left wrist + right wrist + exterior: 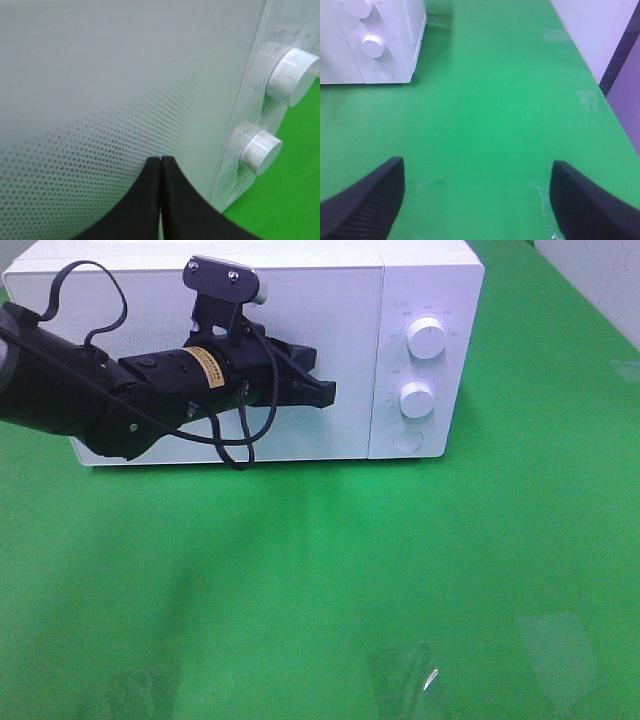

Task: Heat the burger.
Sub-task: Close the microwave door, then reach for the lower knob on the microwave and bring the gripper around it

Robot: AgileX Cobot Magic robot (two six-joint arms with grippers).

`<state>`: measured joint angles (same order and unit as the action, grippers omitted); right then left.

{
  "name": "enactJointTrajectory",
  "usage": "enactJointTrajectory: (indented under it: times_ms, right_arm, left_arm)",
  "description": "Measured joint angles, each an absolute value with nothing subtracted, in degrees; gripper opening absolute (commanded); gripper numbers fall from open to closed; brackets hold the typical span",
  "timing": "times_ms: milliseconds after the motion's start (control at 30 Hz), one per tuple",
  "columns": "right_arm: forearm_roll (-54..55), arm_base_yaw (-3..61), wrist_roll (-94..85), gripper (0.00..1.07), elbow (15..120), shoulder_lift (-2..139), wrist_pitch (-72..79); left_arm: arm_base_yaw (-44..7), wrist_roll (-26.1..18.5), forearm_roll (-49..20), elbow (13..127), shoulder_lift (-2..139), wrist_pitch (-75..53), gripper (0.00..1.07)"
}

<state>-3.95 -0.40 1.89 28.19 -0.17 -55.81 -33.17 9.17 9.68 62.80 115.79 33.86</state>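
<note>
Exterior high view: a white microwave oven (150,280) stands at the far side of the green table (320,570), with its door (330,300) closed flush and its control panel on the right; the panel carries an upper knob (427,340), a lower knob (416,399) and a round button (407,439) below them. The left arm (90,405) reaches in from the left across the front of the door; the left gripper (326,395) points right, its tip just short of the door's right edge and level with the lower knob. Whether it touches the door cannot be told. In the left wrist view its black jaws are pressed together with nothing between them, right in front of the door's dotted window pattern; both knobs show just beyond. In the right wrist view the right gripper (477,167) hangs over bare green table on the near right, well apart from the microwave oven; its jaws are spread wide and hold nothing. The burger shows in none of the views, so where it is cannot be told.
</note>
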Motion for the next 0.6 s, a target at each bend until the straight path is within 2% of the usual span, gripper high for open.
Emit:
enactJointTrajectory:
  times_ms: [400, 467, 500, 533, 567, 600]
  right_arm:
    - [-3.95, -0.40, 1.89, 0.76, 28.19, -0.17, -55.81]
    - [-3.95, -0.40, 1.89, 0.76, 28.19, -0.17, -55.81]
    - [-3.95, -0.40, 1.89, 0.76, 28.19, -0.17, -55.81]
    - [-3.95, -0.40, 1.89, 0.76, 28.19, -0.17, -55.81]
    - [-3.95, -0.40, 1.89, 0.76, 28.19, -0.17, -55.81]
    - [-3.95, -0.40, 1.89, 0.76, 28.19, -0.17, -55.81]
  left_arm:
    - [-37.01, 9.17, 1.83, 62.62, 111.84, 26.07, 0.00]
    - [-38.50, 9.22, 1.49, 60.50, 108.46, 22.12, 0.14]
    - [-38.50, 9.22, 1.49, 60.50, 108.46, 22.12, 0.14]
    - [-39.36, 9.28, 1.55, 58.90, 106.23, 17.70, 0.38]
    - [-39.36, 9.28, 1.55, 58.90, 106.23, 17.70, 0.38]
    - [-40.11, 9.28, 1.72, 57.75, 104.05, 12.03, 0.68]
